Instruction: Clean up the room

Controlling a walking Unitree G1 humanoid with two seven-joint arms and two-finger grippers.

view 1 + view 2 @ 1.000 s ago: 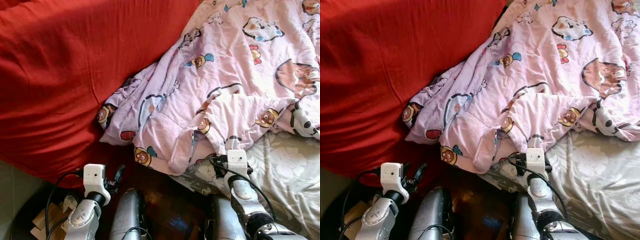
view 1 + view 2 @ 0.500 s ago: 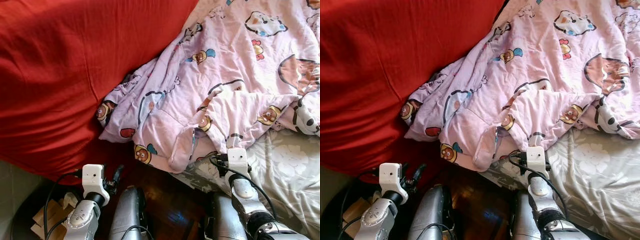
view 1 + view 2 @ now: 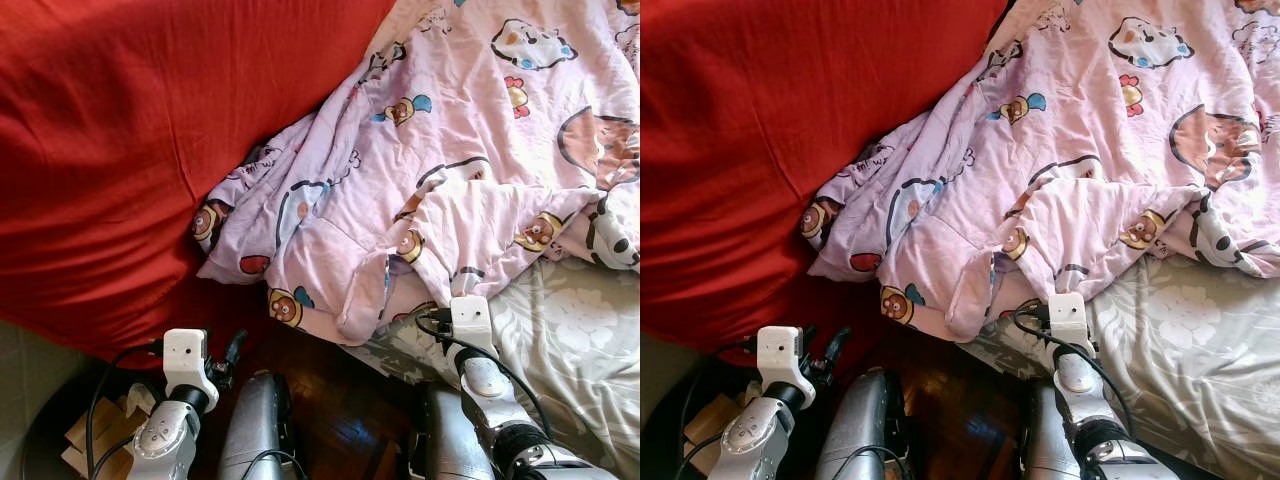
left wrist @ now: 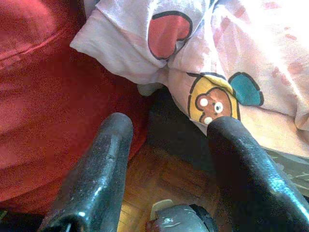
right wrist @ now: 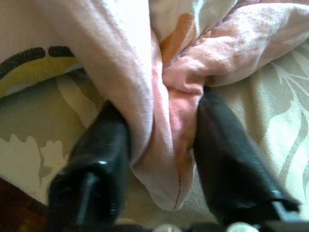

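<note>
— What colours are on the bed?

— A big plain red cover [image 3: 130, 150], deep scarlet, with no print on it. Beside it lies a pale pink blanket [image 3: 470, 150] printed with cartoon figures: yellow-and-brown bear faces, teal and red hearts, dark outlines.

— And beneath the blanket?

— A grey-green sheet [image 3: 580, 330] with a faint, paler floral pattern.

— The floor?

— Dark reddish-brown wood floor [image 3: 340, 410], glossy.

— The robot parts?

— Silver arms with white wrist blocks. The left gripper [image 4: 169, 140] and the right gripper [image 5: 161, 145] both have black fingers; pink cloth with an orange patch sits between the right one's.
</note>
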